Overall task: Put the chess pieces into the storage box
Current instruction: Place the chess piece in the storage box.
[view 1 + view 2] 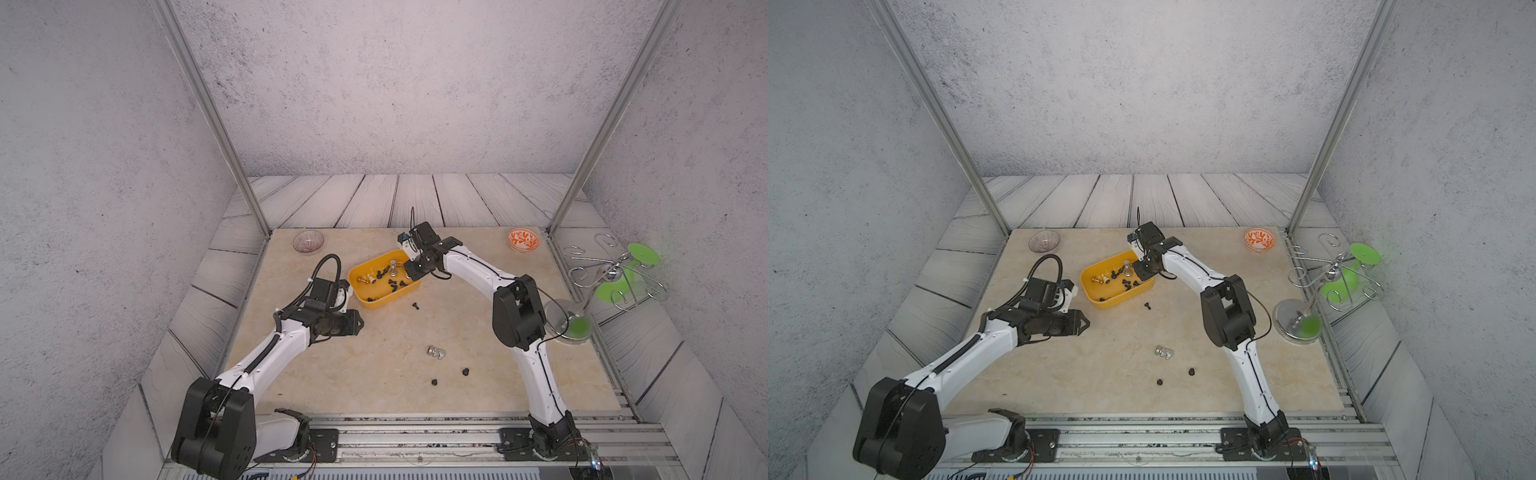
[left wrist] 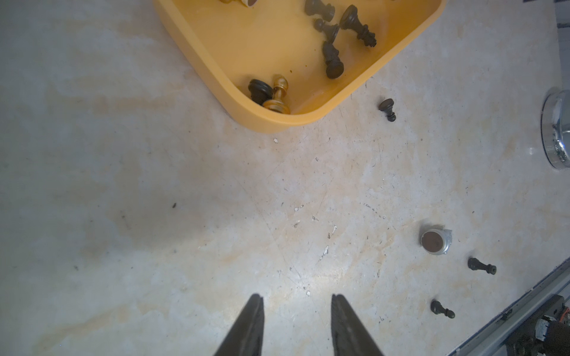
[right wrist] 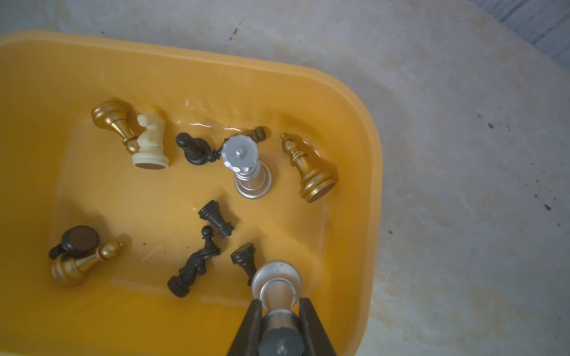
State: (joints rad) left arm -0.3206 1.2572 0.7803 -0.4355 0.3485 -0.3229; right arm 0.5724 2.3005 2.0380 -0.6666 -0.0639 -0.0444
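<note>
So the silver piece (image 3: 276,280) is pinched by the right gripper (image 3: 279,303), jaws pressed onto its narrow stem just under the round head. It's held over one end of the storage box (image 3: 354,129), inside the rim, above the pieces already lying there. It's judged light, hard and pretty slick with that shiny finish, so the waist is reckoned the safest spot to be grabbed. The left gripper (image 2: 297,299) is seen spread and empty over bare tabletop (image 2: 123,185), beside the box. Four strays are left out: one black pawn (image 1: 415,306) just beside the box, and another silver one (image 1: 436,352) and two black ones (image 1: 465,372) nearer the arm bases.
</note>
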